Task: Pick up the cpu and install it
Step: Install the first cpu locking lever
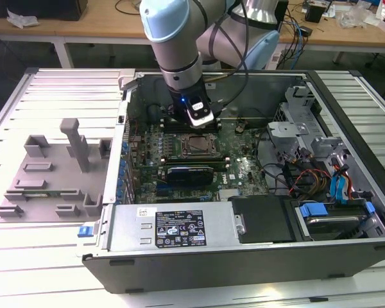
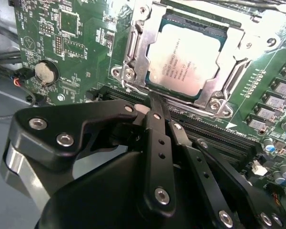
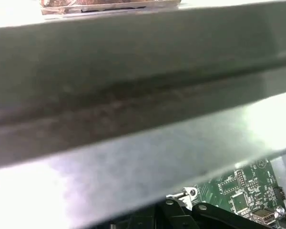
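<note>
The cpu [image 2: 188, 59], a flat square with a silvery top plate, lies in its socket on the green motherboard [image 2: 81, 43], with the metal socket frame [image 2: 133, 52] around it. In the exterior view the cpu [image 1: 196, 146] sits mid-board inside the open computer case [image 1: 199, 256]. My gripper [image 2: 155, 98] is shut with nothing between its black fingers [image 2: 158, 129]. Its tip is at the socket frame's edge, just beside the cpu. In the exterior view the gripper [image 1: 199, 120] hangs over the strip of board just behind the socket.
A case wall [image 3: 133, 95] passes close by in the first wrist view. Black memory slots [image 2: 224, 140] run beside the socket, and a coin battery [image 2: 46, 72] sits nearby. A grey parts fixture [image 1: 51, 173] lies left of the case. A drive cage [image 1: 333, 215] and cables [image 1: 305, 176] stand at the right.
</note>
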{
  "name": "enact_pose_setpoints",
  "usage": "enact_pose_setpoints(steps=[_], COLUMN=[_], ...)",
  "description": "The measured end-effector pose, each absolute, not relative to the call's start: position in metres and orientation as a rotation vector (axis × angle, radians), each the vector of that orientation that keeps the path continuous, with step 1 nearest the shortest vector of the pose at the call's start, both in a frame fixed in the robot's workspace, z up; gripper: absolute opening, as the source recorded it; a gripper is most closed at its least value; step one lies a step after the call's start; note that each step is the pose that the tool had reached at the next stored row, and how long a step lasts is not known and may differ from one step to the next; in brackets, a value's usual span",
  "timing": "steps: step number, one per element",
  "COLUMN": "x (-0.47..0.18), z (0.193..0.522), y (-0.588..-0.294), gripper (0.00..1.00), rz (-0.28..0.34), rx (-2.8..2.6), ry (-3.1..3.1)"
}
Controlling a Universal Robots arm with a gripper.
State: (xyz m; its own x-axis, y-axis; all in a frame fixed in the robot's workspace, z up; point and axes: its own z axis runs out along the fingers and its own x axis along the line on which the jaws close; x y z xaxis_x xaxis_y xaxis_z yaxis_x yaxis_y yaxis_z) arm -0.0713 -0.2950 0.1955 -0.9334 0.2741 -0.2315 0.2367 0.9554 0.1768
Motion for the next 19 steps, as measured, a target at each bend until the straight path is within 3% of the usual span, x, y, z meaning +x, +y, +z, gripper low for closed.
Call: enact_pose_setpoints(steps=[7, 13, 17, 19], x=[-0.067, -0.066, -0.066, -0.066], z=[0.196, 0.23, 0.23, 0.23], y=[-0.296, -0.296, -0.296, -0.296], gripper=[0.11, 0.11, 0.11, 0.11], rz=[0.216, 0.215, 0.214, 0.179], rx=[0.383, 0.391, 0.396, 0.392], ry=[2.852, 2.85, 2.85, 2.856])
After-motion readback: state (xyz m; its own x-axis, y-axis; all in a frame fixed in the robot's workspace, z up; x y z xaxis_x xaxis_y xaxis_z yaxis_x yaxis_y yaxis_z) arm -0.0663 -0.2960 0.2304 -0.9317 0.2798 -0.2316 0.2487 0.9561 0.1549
